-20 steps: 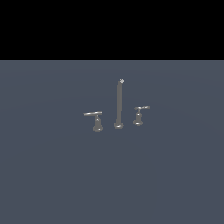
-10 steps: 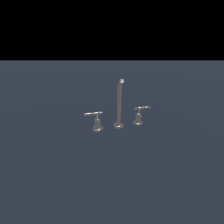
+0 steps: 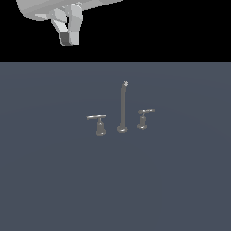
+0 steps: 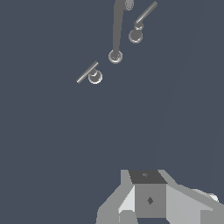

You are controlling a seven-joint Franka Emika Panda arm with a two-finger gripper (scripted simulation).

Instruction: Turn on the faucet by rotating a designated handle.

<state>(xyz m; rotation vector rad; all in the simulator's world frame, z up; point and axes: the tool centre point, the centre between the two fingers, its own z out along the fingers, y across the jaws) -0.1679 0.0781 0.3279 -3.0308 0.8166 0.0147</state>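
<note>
Exterior view: the gripper (image 3: 70, 38) hangs high at the top of the frame, toward the exterior view's left, over the black band above the grey floor (image 3: 54, 189). Its two fingers point down and look close together, though whether they are fully closed I cannot tell from here. It holds nothing. The faucet (image 3: 122, 108) stands mid-frame, well apart from the gripper. The handle (image 3: 97, 122) is the piece on the exterior view's left of the tall spout (image 3: 122, 106); it lies at about 5 o'clock from the gripper, a long way down. Its thin lever bar runs close to level, 9 to 3 o'clock, sitting across a flared round base — a T shape. The smaller handle (image 3: 144, 118) sits on the spout's other side, its shorter lever tilted slightly up toward 3 o'clock.

Wrist view: the gripper (image 4: 148, 199) fills the lower edge, its fingers showing down to their tips, but the jaw gap is not readable here either. The three pieces cluster far off at roughly 11 to 12 o'clock from it: two handles, one (image 4: 90, 74) nearer the gripper than the other (image 4: 141, 24), and the spout's base (image 4: 115, 56) between them. Both levers run diagonally, about 7 to 1 o'clock. Which is the larger handle I cannot settle from this picture alone.

My judgement — the approach has begun; the arm must descend and come in square to the bar's long axis.
</note>
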